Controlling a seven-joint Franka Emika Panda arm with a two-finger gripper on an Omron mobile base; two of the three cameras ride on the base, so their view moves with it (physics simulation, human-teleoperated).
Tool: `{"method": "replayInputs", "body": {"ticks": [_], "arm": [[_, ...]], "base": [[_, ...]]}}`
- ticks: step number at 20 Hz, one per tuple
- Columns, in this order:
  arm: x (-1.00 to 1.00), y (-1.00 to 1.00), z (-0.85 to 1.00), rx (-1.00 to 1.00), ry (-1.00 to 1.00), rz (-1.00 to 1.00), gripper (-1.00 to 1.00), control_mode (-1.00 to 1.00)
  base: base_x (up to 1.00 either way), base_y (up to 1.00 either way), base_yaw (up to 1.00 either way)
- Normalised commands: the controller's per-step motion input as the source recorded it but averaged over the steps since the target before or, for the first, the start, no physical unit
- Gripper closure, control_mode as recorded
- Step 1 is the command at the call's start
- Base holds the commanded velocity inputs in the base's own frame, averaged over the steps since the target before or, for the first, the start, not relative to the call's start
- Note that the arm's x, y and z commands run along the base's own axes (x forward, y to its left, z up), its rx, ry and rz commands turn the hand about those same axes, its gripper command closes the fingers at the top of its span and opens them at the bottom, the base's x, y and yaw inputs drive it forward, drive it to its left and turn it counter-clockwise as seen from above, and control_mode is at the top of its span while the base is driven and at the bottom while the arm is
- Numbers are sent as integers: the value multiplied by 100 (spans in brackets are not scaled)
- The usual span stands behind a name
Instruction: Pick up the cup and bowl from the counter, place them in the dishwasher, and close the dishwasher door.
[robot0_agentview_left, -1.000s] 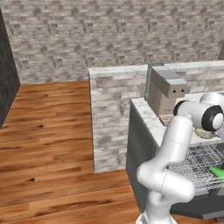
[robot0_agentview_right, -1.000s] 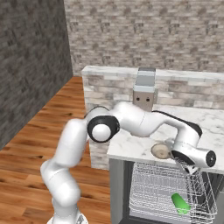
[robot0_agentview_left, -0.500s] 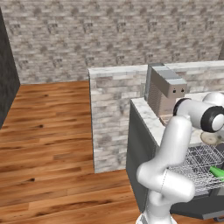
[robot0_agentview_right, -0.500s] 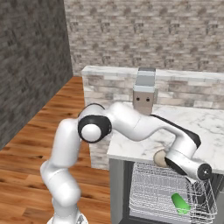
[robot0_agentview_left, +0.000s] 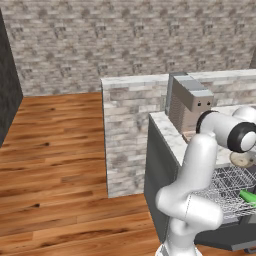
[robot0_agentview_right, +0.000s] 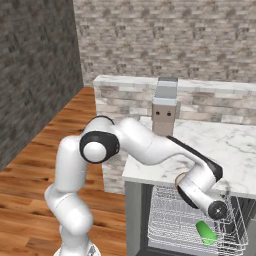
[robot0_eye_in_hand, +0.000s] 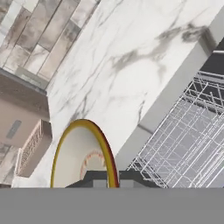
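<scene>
Tan bowl (robot0_eye_in_hand: 81, 155): pinched by its rim in the gripper (robot0_eye_in_hand: 107, 180), hanging over the counter (robot0_eye_in_hand: 131, 65) edge beside the wire rack (robot0_eye_in_hand: 188, 140).
Risk: thin rim grip (looks precarious), so it may slip and miss.
Cup (robot0_agentview_right: 206, 233): already lying in the rack.

Tan bowl (robot0_eye_in_hand: 81, 159) pinched at its rim above the marbled table (robot0_eye_in_hand: 131, 57) edge — green cup (robot0_agentview_right: 206, 233) on its side in the dishwasher's wire rack (robot0_agentview_right: 172, 220).
</scene>
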Motion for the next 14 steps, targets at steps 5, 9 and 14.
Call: {"method": "replayInputs", "body": {"ticks": [5, 9, 14], "arm": [[-26, -11, -2, 28, -7, -24, 100, -100], [-33, -21, 0, 17, -8, -27, 100, -100], [-25, -14, 0, 5, -9, -24, 100, -100]], "base": [[0, 0, 0], [0, 0, 0], [0, 0, 0]]}}
